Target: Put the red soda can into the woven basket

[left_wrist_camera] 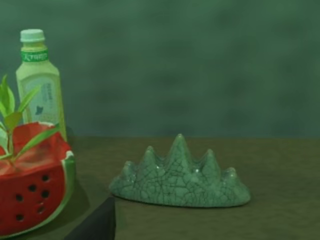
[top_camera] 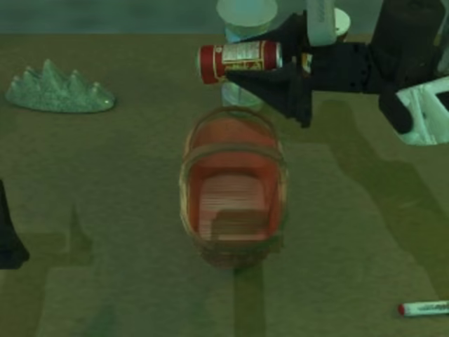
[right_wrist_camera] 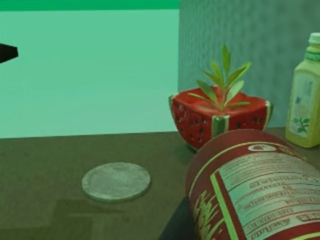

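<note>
Right hand (top_camera: pixel 280 67) grips the red soda can (top_camera: pixel 238 60) sideways, aloft at 12 o'clock of the woven basket (top_camera: pixel 231 249), likely to clear its hoop handle. Left hand parked at table's 9 o'clock edge; fingers can't tell.

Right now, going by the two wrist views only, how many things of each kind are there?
Cans: 1, the red cylindrical soda can
Bottles: 1, the pale green plastic bottle
Planters: 1, the red watermelon-shaped plant pot
Ornaments: 1, the green crackled ceramic ridge
Discs: 1, the flat silver disc
Total: 5
</note>
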Available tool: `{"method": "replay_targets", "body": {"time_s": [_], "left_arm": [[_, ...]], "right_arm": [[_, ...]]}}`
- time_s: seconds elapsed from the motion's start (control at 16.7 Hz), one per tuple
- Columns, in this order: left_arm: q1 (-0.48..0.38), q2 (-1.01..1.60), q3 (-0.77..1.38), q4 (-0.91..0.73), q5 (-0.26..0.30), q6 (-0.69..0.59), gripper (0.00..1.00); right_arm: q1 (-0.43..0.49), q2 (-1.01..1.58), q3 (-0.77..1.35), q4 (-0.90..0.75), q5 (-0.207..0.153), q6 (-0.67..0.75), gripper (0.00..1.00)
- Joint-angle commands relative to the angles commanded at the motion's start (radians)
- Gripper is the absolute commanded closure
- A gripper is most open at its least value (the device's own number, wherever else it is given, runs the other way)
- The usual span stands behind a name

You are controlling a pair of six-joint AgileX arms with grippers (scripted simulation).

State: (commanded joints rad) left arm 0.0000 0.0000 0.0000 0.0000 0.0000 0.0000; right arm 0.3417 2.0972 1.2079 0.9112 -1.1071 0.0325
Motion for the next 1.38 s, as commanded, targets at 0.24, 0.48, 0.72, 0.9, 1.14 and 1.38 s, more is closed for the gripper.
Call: {"method": "replay_targets", "body": {"time_s": [0.24,0.48,0.72,0.9,1.14,1.38], "left_arm": [[0.000,0.000,0.000,0.000,0.000,0.000,0.00],[0.000,0.000,0.000,0.000,0.000,0.000,0.00],[0.000,0.000,0.000,0.000,0.000,0.000,0.00],[0.000,0.000,0.000,0.000,0.000,0.000,0.00],[0.000,0.000,0.000,0.000,0.000,0.000,0.00],[0.000,0.000,0.000,0.000,0.000,0.000,0.00]], "right_arm": [[0.003,0.127,-0.037,0.174,0.004,-0.002,1.00],[0.005,0.192,-0.061,0.253,0.007,-0.004,1.00],[0.005,0.192,-0.061,0.253,0.007,-0.004,0.92],[0.005,0.192,-0.061,0.253,0.007,-0.004,0.70],[0.005,0.192,-0.061,0.253,0.007,-0.004,0.40],[0.005,0.192,-0.061,0.253,0.007,-0.004,0.10]]}}
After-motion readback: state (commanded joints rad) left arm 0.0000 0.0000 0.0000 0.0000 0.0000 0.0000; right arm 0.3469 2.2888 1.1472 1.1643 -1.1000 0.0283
